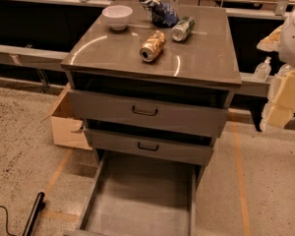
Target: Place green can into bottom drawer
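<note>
The green can (183,28) lies on its side on the cabinet top (201,58), towards the back right, next to a blue snack bag. The bottom drawer (137,200) is pulled out towards me, and its plain grey floor shows bare. My gripper (286,95) is at the right edge of the view, partly cut off. It is to the right of the cabinet, apart from the can and higher than the cabinet top. It holds nothing that I can see.
A gold can (153,45) lies on its side at the middle of the top. A white bowl (117,16) and a blue snack bag (160,11) stand at the back. The two upper drawers (145,111) are slightly open. A cardboard box (66,124) sits left of the cabinet, and a black rod (33,214) lies on the floor.
</note>
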Motion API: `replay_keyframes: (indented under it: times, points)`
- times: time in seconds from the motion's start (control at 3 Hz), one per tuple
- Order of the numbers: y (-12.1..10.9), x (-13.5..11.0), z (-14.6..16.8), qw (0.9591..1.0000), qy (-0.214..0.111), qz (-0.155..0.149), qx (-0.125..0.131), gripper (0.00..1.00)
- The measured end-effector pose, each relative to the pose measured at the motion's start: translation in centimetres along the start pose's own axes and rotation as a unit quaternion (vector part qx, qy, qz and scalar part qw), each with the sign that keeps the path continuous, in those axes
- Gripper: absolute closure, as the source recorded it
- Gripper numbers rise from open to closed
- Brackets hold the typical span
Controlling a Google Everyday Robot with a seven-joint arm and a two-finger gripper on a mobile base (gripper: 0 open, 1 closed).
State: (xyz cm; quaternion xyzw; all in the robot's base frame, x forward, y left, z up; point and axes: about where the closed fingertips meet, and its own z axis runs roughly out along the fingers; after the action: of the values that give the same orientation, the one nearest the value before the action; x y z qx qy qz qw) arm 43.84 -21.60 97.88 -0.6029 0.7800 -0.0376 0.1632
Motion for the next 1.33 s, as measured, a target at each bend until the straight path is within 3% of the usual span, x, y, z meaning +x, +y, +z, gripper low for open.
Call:
replay_keyframes:
  times: [0.33, 0.67, 1.0, 1.33]
  points:
    - [0.0, 0.0, 0.0, 1.0, 0.0, 0.0, 0.0, 0.0]
    - [-0.9, 0.0, 0.6, 0.999, -0.031, 0.021, 0.023, 0.0]
    - [-0.8, 1.7, 4.1, 0.9909, -0.106, 0.079, 0.026, 0.0]
    - [-3.1, 1.8, 7.1, 0.9686, -0.211, 0.122, 0.047, 0.0]
